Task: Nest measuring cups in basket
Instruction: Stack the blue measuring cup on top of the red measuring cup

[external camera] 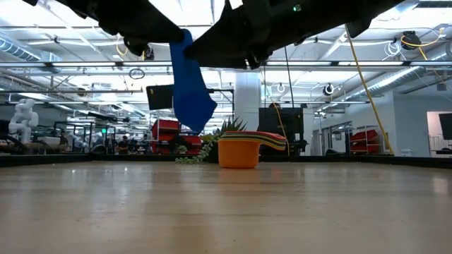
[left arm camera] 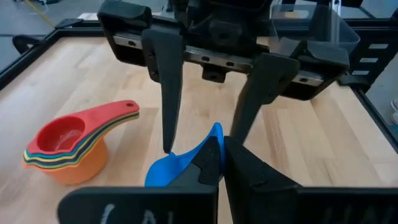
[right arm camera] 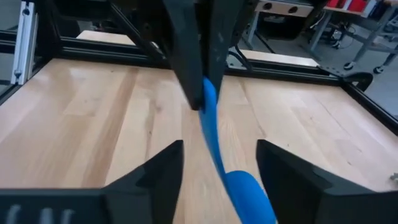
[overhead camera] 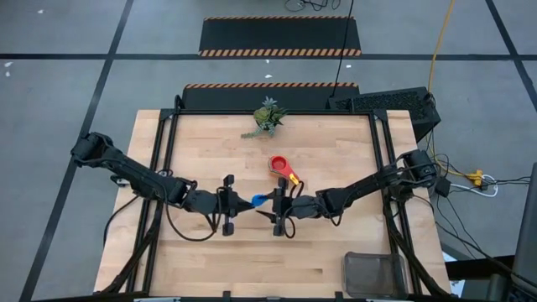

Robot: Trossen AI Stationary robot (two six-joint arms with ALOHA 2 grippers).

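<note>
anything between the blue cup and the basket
Nothing visible on the table. The blue cup hangs mid-table in the shut left gripper; the basket sits at the near right corner, with the right arm above that stretch.

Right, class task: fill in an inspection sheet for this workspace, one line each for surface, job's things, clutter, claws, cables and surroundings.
Surface: wooden table, bare boards in a dark frame.
Job's things: blue measuring cup held in the air at mid-table; stack of nested cups, red on top, standing on the table; basket at the near right corner, nothing seen inside.
Clutter: plant sprig at the far edge.
Claws: left claw shut on the blue cup's handle; right claw open around the cup's handle.
Cables: yellow cable and dark leads on the floor to the right.
Surroundings: striped floor mats behind the table.
</note>
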